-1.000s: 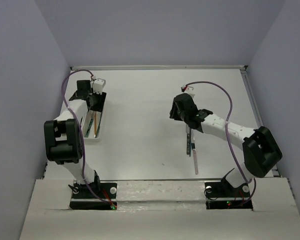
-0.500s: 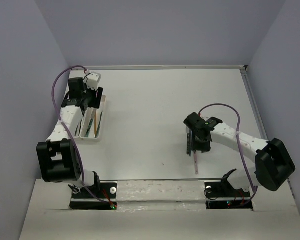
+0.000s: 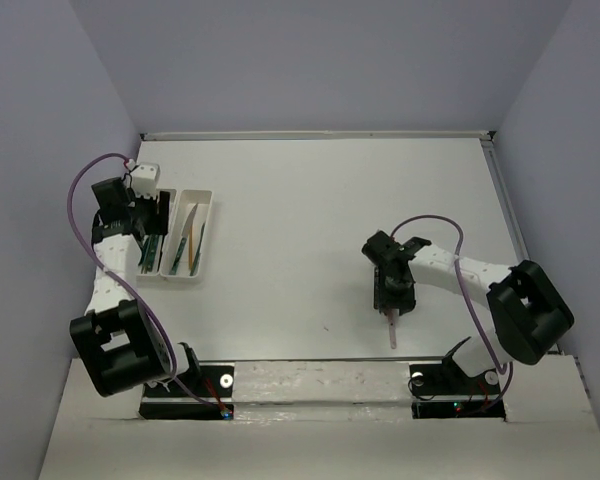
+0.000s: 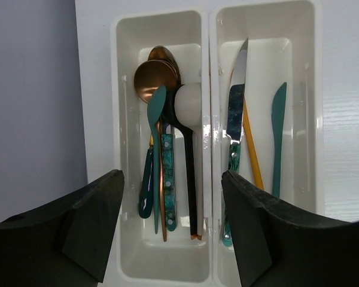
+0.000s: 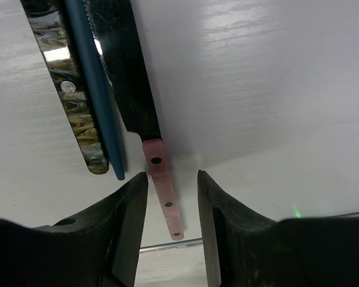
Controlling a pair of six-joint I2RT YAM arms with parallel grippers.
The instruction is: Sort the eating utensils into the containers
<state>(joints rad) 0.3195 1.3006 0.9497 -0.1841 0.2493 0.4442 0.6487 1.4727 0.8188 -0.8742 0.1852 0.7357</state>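
**Mostly sorted, three pieces left on the table**

Judging from the wrist views, well past the middle of the task. Already lying in the containers (image 3: 176, 279), at the far left of the table (image 3: 300, 210):
- **In the left tray (image 4: 121, 119):** several spoons, among them a gold spoon (image 4: 154, 81), a teal spoon (image 4: 157, 110), a black spoon and a pale spoon.
- **In the right tray (image 4: 314, 119):** a marbled teal knife (image 4: 235, 116), a gold-handled piece (image 4: 253, 156) and a plain teal knife (image 4: 279, 131).

Not yet sorted, as far as visible: three pieces lying close together on the table in front of the right arm, well apart from the trays. Namely a pink-handled knife (image 5: 131, 89) with a black blade, a slim teal piece (image 5: 96, 89) just beside the blade, and a dark marbled handle (image 5: 72, 95) on the far side of that. Impossible to tell spoon, fork or knife for the last two, with the heads out of view.

Left gripper (image 4: 172, 203): hanging above the pair of trays, jaws wide apart, holding nothing.

Right gripper (image 5: 172, 182): lowered over the end of the pink handle, jaws apart, one on each side of it. A narrow gap visible on both sides, so not clamped.

Probably next: closing on the handle, lifting, and carrying across to the right tray with the other knives. Worth minding the teal piece, so near the blade and perhaps touching it, and therefore easily dragged along.
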